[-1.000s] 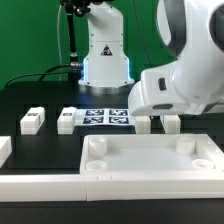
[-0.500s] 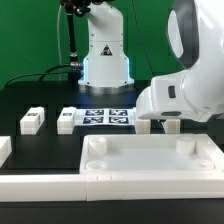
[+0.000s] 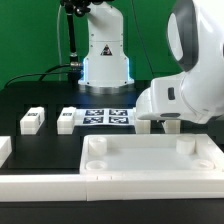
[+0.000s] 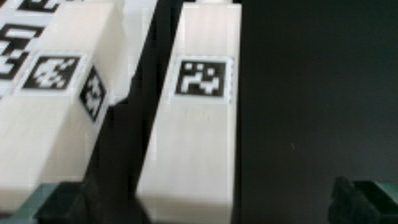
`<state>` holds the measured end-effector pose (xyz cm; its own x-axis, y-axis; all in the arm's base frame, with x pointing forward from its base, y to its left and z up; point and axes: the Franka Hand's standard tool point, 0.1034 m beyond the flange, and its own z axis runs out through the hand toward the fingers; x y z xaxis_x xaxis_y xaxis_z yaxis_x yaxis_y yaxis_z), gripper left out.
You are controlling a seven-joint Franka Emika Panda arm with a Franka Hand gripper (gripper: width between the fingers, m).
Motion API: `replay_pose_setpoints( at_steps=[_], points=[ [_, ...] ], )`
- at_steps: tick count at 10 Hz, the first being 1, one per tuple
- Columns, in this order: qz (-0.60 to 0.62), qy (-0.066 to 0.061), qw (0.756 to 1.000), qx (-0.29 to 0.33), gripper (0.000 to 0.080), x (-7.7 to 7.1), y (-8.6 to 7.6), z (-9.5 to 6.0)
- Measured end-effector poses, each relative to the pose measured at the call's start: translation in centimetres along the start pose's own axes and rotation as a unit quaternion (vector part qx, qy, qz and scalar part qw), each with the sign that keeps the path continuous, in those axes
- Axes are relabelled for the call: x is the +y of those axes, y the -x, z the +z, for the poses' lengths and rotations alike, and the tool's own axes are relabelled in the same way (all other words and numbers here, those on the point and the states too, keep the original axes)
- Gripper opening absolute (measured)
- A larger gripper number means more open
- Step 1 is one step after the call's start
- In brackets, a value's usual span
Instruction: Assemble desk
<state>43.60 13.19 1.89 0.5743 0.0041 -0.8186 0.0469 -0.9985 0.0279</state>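
**Desk in loose parts, jaws spread over one leg**

Arm (image 3: 185,85) is seen filling the exterior view's right, bent low over the black table (image 3: 40,100). The desk top (image 3: 150,158) lies flat at the near edge of the table. It is a wide white rectangular panel with a raised rim and round sockets at its corners, their openings facing up. A long low white border rail (image 3: 40,185) runs just beside it on the exterior view's left. The marker board (image 3: 108,118) lies behind the desk top, in front of the arm's base.

Four white square legs are counted, all lying apart from the desk top. The far-left leg (image 3: 32,121) and second leg (image 3: 68,120) each show a black-and-white tag on the upper face. The third leg (image 3: 143,125) and fourth leg (image 3: 172,125) are seen end-on beneath the arm's wrist.

In the wrist view, the gripper (image 4: 210,202) is held wide apart, its dark fingertips (image 4: 370,203) standing on either side of the tagged leg (image 4: 199,120). Nothing is pinched, and contact cannot be made out. The neighbouring leg (image 4: 63,120) lies parallel just beside it, separated by a narrow dark gap.
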Motion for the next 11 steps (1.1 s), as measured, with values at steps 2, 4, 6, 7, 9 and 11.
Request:
replay_pose_setpoints(
  at_steps=[2,4,6,7,9,11],
  points=[
    [0.000,0.001,1.000,0.005,0.0649,-0.19,-0.25,0.96],
    [0.000,0.001,1.000,0.006,0.0649,-0.19,-0.27,0.90],
    [0.000,0.001,1.000,0.006,0.0554,-0.19,-0.28,0.93],
    [0.000,0.001,1.000,0.006,0.0354,-0.19,-0.28,0.94],
    [0.000,0.001,1.000,0.006,0.0288,-0.19,-0.27,0.93],
    [0.000,0.001,1.000,0.006,0.0288,-0.19,-0.27,0.93]
  ],
)
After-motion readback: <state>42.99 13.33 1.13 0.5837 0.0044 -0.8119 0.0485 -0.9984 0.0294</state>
